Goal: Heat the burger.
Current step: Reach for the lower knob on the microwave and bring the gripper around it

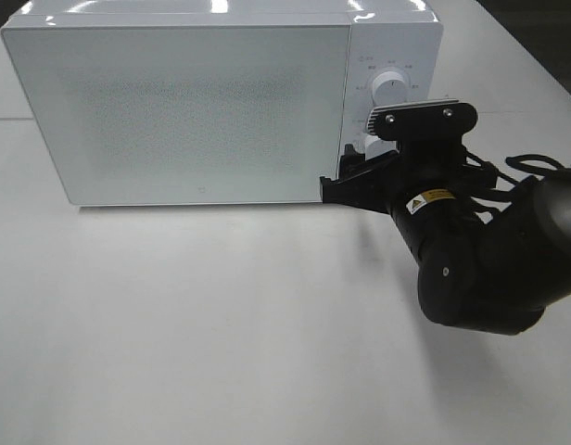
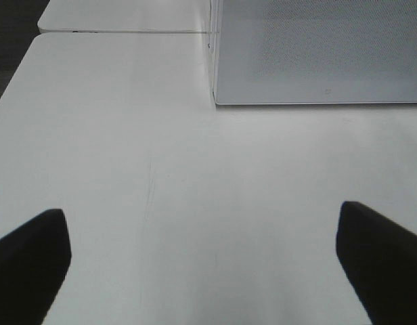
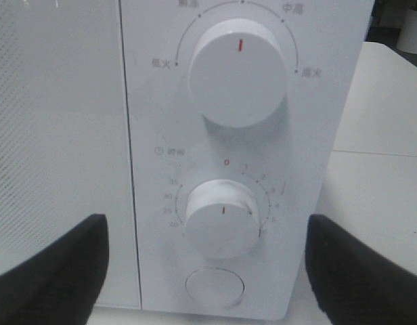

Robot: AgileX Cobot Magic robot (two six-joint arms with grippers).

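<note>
The burger is out of view. A white microwave (image 1: 193, 111) stands at the back of the table with its door (image 3: 56, 135) closed. My right gripper (image 3: 207, 230) is open in front of the control panel, its fingers (image 3: 59, 264) on either side of the lower timer knob (image 3: 222, 220) and short of it. The timer's mark points straight up, near 0. Above it is the power knob (image 3: 237, 71), below it a round button (image 3: 214, 288). My left gripper (image 2: 202, 223) is open and holds nothing, well back across the bare table from the microwave's left front corner (image 2: 215, 100).
The white table (image 1: 221, 315) spreads out in front of the microwave. A seam between two tabletops (image 2: 120, 31) runs behind the microwave's left side. The right arm's black body (image 1: 489, 260) lies over the table's right part.
</note>
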